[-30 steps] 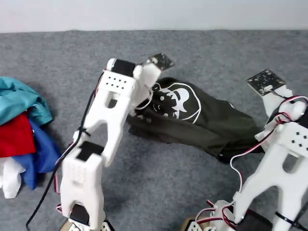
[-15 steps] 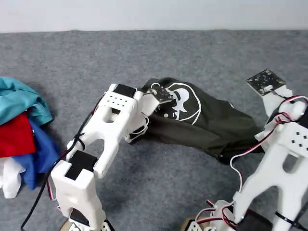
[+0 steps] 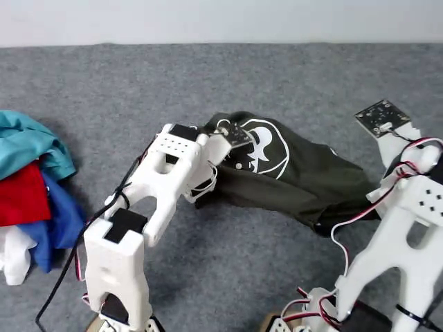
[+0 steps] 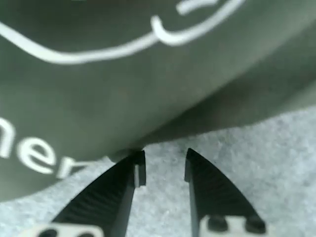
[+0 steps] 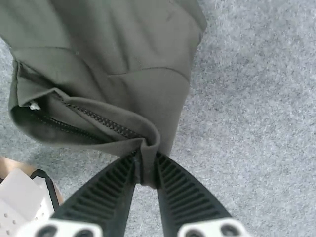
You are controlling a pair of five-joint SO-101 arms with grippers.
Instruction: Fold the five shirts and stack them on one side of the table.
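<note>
A dark olive shirt [image 3: 297,173] with a white round print lies crumpled in the middle of the grey carpeted table. My left gripper [image 4: 164,159] stands open just off the shirt's [image 4: 123,89] near left edge, with only carpet between its fingers. The left arm [image 3: 166,173] bends low over that edge. My right gripper [image 5: 147,160] is shut on a folded hem of the shirt [image 5: 108,64], at the shirt's right end. The right arm [image 3: 408,207] stands at the right of the table.
At the left edge of the table is a heap of other shirts: teal [image 3: 28,142], red [image 3: 21,194], blue [image 3: 59,214] and white [image 3: 14,256]. Bare carpet [image 3: 242,263] stretches in front of the olive shirt and behind it up to the wall.
The left arm has dropped from above the shirt's print and drawn back to the shirt's near left edge. The right arm and the heap have not moved.
</note>
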